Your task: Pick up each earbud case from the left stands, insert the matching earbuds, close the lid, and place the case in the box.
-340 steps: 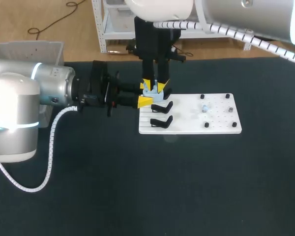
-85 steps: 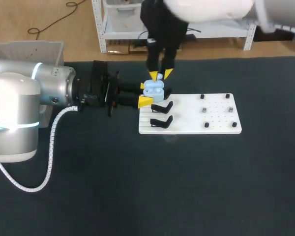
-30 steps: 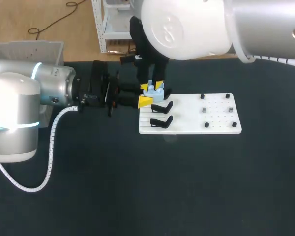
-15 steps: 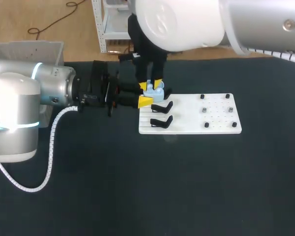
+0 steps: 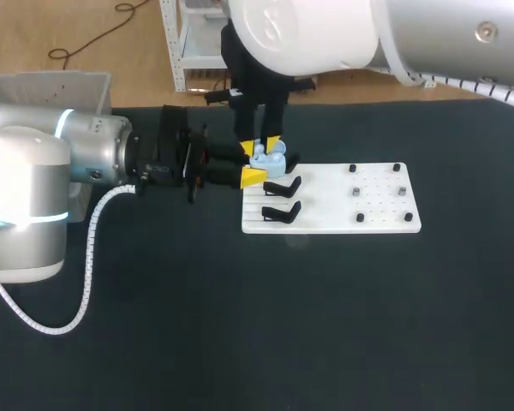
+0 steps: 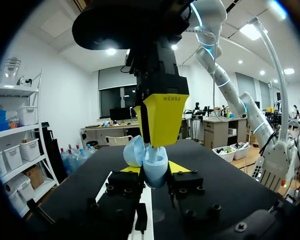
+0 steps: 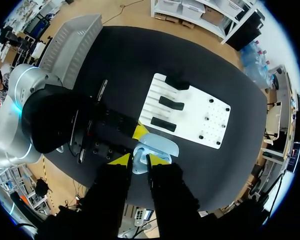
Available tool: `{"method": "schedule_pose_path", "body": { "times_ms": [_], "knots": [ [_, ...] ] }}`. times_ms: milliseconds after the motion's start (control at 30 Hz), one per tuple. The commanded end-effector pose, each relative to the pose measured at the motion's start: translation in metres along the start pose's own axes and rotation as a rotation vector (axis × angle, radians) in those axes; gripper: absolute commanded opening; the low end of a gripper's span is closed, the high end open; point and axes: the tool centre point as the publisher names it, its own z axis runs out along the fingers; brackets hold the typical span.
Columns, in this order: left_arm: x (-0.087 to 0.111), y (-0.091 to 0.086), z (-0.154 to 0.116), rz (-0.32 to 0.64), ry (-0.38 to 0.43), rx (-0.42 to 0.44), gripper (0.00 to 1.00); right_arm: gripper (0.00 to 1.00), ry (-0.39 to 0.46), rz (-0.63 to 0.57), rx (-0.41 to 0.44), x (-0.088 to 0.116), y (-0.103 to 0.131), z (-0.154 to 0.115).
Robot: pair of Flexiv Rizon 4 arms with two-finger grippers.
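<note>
Leftward by a touch is how the right arm's big white joint has slid over the last second, and the right gripper (image 5: 260, 146), which hung higher above the case a little before that, now has its tips down at it. That gripper comes straight down from above with only a narrow gap between its fingers, set at the rim of the light-blue earbud case (image 5: 269, 157) beside its raised lid. The left gripper (image 5: 253, 164) reaches in level from the side and has the case's lower half pinched between its yellow tips, just over the far left corner of the white board (image 5: 381, 224). Three empty black stands (image 5: 281, 186) sit on the board's slotted left part, with small black pegs (image 5: 359, 217) dotted across its right part. The board lies on a dark table cover (image 5: 325, 325). A grey ribbed box (image 5: 47, 86) stands off at the far left corner, well apart from the case.
</note>
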Motion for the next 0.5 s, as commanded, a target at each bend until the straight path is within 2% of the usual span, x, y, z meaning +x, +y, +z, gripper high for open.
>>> {"method": "schedule_pose_path", "body": {
  "times_ms": [33,500],
  "knots": [
    [0.0007,-0.0009,0.0002,0.003,-0.002,-0.004,0.00,0.00,0.004,0.001,-0.002,-0.0003,0.0000,0.0008],
    [0.0007,-0.0009,0.0002,0.003,-0.002,-0.004,0.00,0.00,0.014,0.004,-0.012,-0.0003,-0.0008,0.0060]
  ]
}}
